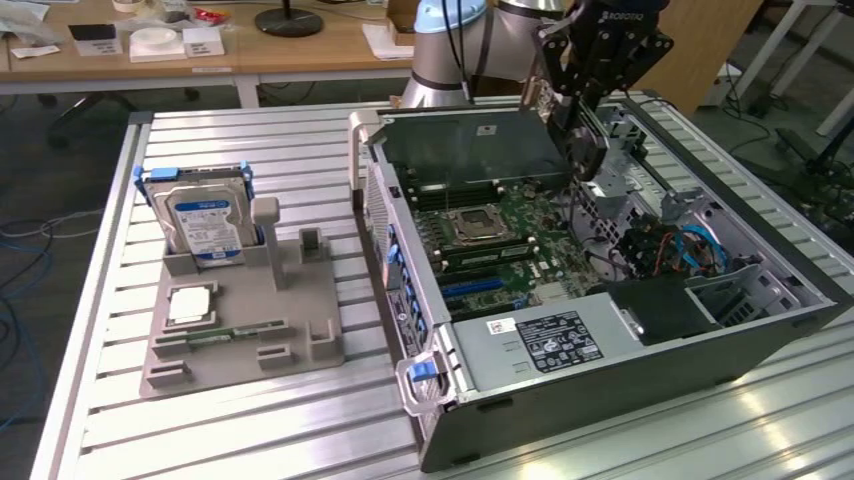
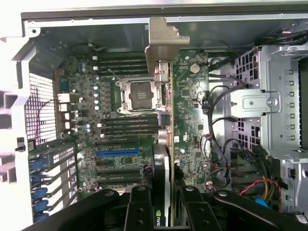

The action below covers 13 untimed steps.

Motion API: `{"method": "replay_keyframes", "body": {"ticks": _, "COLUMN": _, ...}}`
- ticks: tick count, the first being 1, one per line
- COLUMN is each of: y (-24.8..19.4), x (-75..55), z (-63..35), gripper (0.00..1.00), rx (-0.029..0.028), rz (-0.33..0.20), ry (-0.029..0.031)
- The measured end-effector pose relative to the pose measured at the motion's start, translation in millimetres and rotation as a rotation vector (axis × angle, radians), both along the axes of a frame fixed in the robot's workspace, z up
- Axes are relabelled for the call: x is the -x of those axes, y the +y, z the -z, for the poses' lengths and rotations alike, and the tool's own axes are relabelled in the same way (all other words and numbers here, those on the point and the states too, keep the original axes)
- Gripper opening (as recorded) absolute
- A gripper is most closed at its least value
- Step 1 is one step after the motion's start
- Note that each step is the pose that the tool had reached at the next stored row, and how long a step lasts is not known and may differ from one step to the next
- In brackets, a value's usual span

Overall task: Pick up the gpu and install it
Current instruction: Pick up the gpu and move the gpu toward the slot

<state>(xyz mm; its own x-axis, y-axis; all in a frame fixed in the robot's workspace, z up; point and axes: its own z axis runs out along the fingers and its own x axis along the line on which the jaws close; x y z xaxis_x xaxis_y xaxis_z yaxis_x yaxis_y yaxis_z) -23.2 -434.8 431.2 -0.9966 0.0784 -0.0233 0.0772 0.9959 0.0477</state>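
The gpu [image 1: 587,152] hangs edge-down over the far side of the open computer case [image 1: 627,390], and my gripper [image 1: 587,110] is shut on its top edge. In the wrist view the gpu [image 2: 162,120] shows edge-on as a thin dark card with a metal bracket [image 2: 163,36] at its far end. It is held clear above the motherboard [image 2: 192,110], beside the CPU socket [image 2: 137,95]. Black fingers [image 2: 139,207] press on both sides of the card. A blue expansion slot [image 2: 118,153] lies on the board off to one side of the card.
On the exterior view's left, a grey fixture [image 1: 240,340] holds a silver hard drive [image 1: 200,220] upright and a green memory stick [image 1: 234,335]. A drive cage [image 2: 269,106] and loose cables [image 2: 255,187] crowd one side of the case. A desk stands behind the slatted table [image 1: 267,150].
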Motion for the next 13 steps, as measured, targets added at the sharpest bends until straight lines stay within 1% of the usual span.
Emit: {"method": "replay_keyframes", "body": {"ticks": 13, "y": 0.0, "x": -11.8, "z": 0.2, "gripper": 0.27, "rx": 0.0001, "rz": 0.000, "ry": 0.0000}}
